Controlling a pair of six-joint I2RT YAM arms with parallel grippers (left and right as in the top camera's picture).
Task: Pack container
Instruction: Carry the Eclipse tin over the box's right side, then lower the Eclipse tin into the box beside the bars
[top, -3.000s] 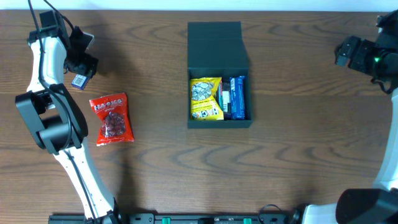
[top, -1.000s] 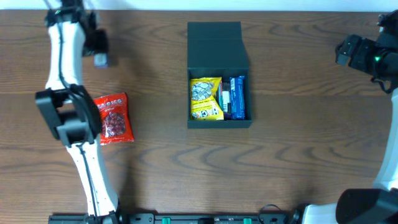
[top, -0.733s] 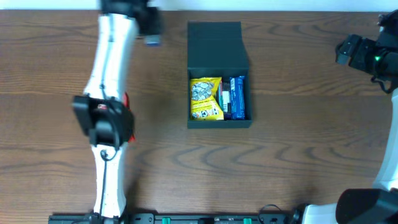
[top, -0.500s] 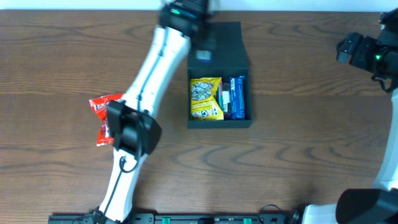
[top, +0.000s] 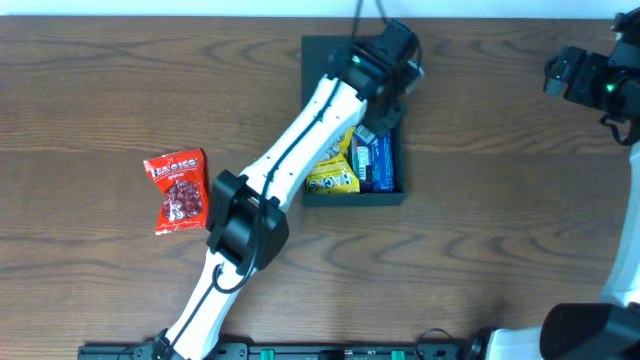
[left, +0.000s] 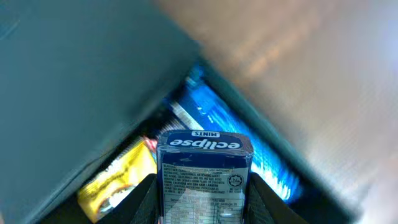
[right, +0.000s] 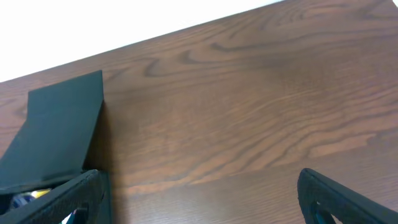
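Left hand (top: 385, 78) clamped on mints pack (left: 204, 168), poised over open container (top: 352, 198) near middle of table's far edge, container straight below; right hand (right: 199, 196) splayed open, well apart at right edge.

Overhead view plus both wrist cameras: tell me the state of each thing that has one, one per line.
container: open, lid flap folded back, partly filled.
mints box: held in the air over the container.
left gripper: shut on the mints box.
right gripper: open, empty.
red snack packet: flat on the table, outside the container.
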